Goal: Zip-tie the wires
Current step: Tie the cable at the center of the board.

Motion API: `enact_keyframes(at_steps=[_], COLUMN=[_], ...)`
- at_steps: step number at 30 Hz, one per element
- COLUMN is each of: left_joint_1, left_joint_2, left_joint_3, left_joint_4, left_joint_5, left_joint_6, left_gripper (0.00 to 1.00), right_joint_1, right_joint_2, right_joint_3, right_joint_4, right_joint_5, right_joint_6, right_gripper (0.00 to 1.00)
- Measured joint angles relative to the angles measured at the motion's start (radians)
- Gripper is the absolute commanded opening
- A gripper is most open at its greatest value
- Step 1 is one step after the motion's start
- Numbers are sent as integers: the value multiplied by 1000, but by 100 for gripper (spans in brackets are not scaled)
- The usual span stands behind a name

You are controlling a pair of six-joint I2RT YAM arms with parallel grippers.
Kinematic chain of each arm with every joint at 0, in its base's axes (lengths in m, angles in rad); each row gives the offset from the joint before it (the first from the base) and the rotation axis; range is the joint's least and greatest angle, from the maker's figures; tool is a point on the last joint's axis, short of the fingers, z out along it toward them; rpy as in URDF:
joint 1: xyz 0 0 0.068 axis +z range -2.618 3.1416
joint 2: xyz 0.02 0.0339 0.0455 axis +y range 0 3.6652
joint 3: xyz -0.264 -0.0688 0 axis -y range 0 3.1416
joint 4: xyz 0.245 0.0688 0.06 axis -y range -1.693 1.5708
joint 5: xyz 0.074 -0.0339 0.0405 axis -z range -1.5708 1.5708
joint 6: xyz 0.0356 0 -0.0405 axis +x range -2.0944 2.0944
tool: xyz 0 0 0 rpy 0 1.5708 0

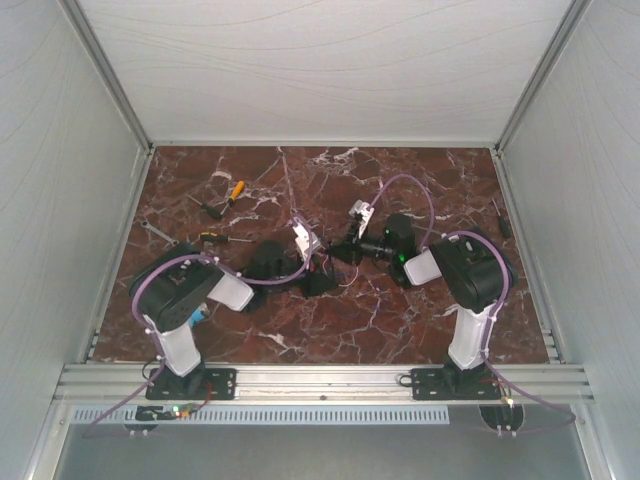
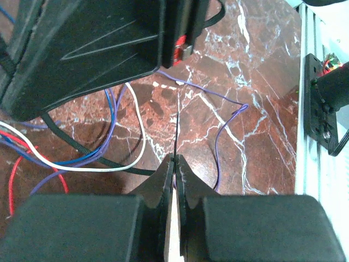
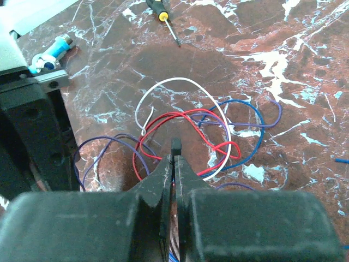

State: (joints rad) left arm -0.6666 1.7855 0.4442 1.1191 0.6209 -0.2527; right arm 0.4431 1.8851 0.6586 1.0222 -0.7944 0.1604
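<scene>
Where the two arms meet low over the middle of the worktop (image 1: pixel 400 320), both grippers are pinched fully together. The left gripper (image 2: pixel 174 164) has its tips closed on the end of a black zip tie (image 2: pixel 103 162), which runs away to its left along the worktop, close beside the white and blue strands. I cannot tell whether the tie goes round them. The right gripper (image 3: pixel 174 162) is closed on a short black stub (image 3: pixel 175 146) standing up between its tips, probably the tie's other end.

Just ahead of the right gripper lie the wires (image 3: pixel 191 128), a loose tangle of white, red, blue and purple loops, flat on the worktop and spread crosswise to its fingers. From the left gripper the same tangle sits off to the left, not on its line, so the right arm looks better placed to reach the bundle's middle. The next move likely turns on getting the tie across the loops' narrow waist.

Farther off, a yellow-handled screwdriver (image 3: pixel 158 13) lies well apart from the wires.
</scene>
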Motion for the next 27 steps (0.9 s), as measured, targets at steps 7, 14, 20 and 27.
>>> enact_keyframes(at_steps=[7, 14, 20, 27], left_joint_1=[40, 52, 61, 109], left_joint_2=[-19, -80, -85, -32], left_joint_3=[92, 98, 128, 209], left_joint_4=[-305, -427, -475, -510], left_joint_5=[60, 92, 140, 290], left_joint_6=[-10, 12, -5, -40], left_gripper=[0, 0, 0, 0], right_joint_1=[0, 0, 4, 18], right_joint_2=[2, 26, 21, -19], right_joint_3=[-67, -116, -116, -123], right_joint_4=[112, 230, 256, 246], right_joint_5=[29, 27, 34, 47], right_joint_6=[-40, -69, -70, -71], right_gripper=[0, 0, 0, 0])
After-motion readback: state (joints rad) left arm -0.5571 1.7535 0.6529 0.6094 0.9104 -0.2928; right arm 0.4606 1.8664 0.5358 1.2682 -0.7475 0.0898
